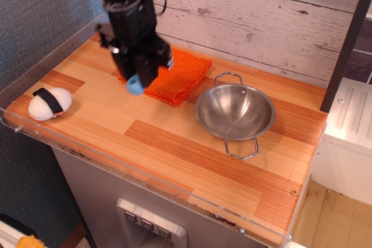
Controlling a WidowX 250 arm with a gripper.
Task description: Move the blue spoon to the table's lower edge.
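Observation:
My black gripper (138,81) is shut on the blue spoon (135,87). Only the light-blue end of the spoon shows below the fingers; its metal bowl is hidden. The gripper holds it in the air above the left edge of the orange cloth (177,74), over the back left part of the wood-grain table (174,143). The table's lower edge with its clear acrylic rim (151,183) lies well toward the front of the gripper.
A two-handled steel pot (234,112) stands right of the middle. A white rice-ball toy with a black band (50,103) lies at the left edge. A whitewashed plank wall (261,21) runs behind the table.

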